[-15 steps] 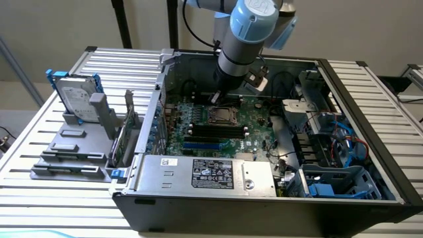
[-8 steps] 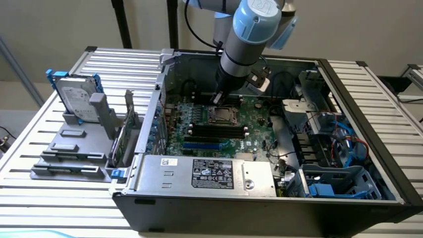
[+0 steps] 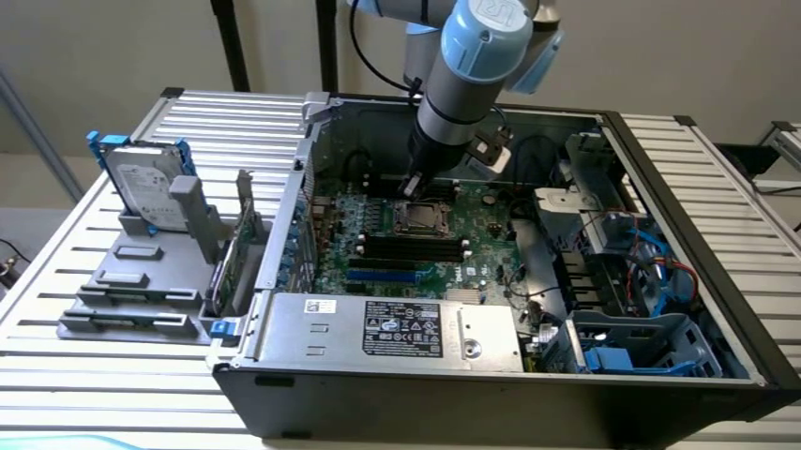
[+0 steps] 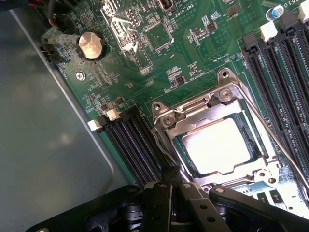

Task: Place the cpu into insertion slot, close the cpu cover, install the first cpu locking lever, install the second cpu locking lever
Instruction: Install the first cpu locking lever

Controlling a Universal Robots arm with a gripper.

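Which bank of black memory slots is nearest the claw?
The bank on the coin battery's side of the cpu, running up to the claw; the other bank lies beyond it.

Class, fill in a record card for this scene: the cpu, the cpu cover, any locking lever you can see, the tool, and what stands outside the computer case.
cpu: lies flat, its silver top showing through the cover's window
cpu cover: down, framing the cpu
lever: thin rod lying along one side of the cover; cannot tell if latched
tool: low over the green board, at the cover's edge
outside the case: hard drive upright in a grey rack, exterior view's left
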